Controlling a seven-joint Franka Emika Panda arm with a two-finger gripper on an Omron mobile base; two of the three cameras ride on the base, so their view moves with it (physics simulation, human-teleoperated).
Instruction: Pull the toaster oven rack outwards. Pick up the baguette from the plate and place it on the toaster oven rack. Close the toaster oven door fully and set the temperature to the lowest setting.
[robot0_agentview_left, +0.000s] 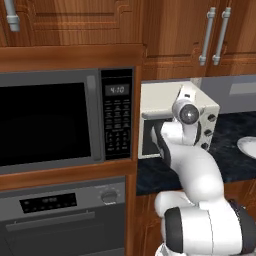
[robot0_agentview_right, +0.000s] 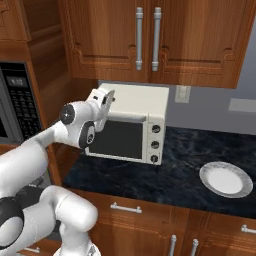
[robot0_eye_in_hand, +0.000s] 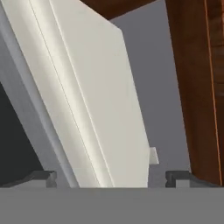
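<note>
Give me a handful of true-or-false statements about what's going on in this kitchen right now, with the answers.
1. The toaster oven door is shut. True.
2. A baguette lies on the plate. False: the plate is bare.
3. The claw is at the upper left corner of the toaster oven. True.
4. The claw is holding something. False: its two fingertips stand wide apart with nothing between them.
5. The plate sits to the left of the toaster oven. False: in the right base view it lies to the oven's right on the dark counter.
6. The microwave stands left of the toaster oven. True.
</note>
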